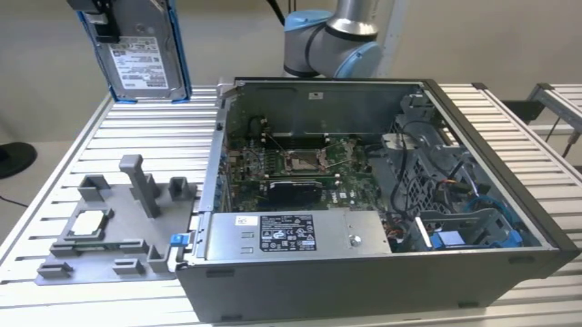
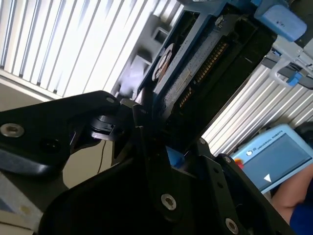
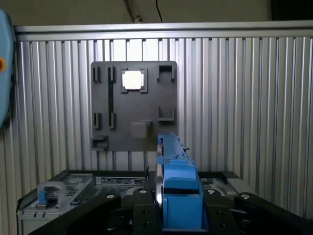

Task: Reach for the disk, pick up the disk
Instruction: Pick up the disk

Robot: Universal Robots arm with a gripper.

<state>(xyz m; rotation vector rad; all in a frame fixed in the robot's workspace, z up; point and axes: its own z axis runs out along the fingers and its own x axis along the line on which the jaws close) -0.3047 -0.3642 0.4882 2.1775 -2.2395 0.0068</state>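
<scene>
So from where I'm standing the claw point(image 1: 98, 19) is clamped on the disk point(image 1: 141, 54), a flat silver-grey metal hard drive with a white printed label and bright blue plastic rails down its sides. It has it by the top end, and the drive hangs upright in the air straight under the claw, label facing the exterior view. In the first wrist view you're looking down the drive's thin edge point(image 3: 177, 188), with the black fingers point(image 3: 143, 211) pressed against it from both sides. The second wrist view has the drive's underside point(image 2: 195, 63) sticking out past the claw point(image 2: 151, 134). Well below the claw is the ribbed aluminium table point(image 1: 54, 157), and lying on it is a flat grey plastic fixture plate point(image 1: 109, 231) with upright pegs and slots. A small square silver chip point(image 1: 86, 221) sits in one of its pockets, and both plate point(image 3: 132, 132) and chip point(image 3: 132, 80) show up in the first wrist view too. Below the claw and off toward the exterior view's right is a big dark grey computer case point(image 1: 364, 286) lying open. Inside it is a green motherboard point(image 1: 291, 163), plus a long grey box with a white label point(image 1: 291, 235) along the near wall. The drive touches none of that. The arm's grey and light blue joint point(image 1: 332, 37) sits behind the case. A grey and blue handheld control tablet point(image 2: 274, 156) is out past the drive, with a person's arm point(image 2: 289, 193) beside it.
</scene>
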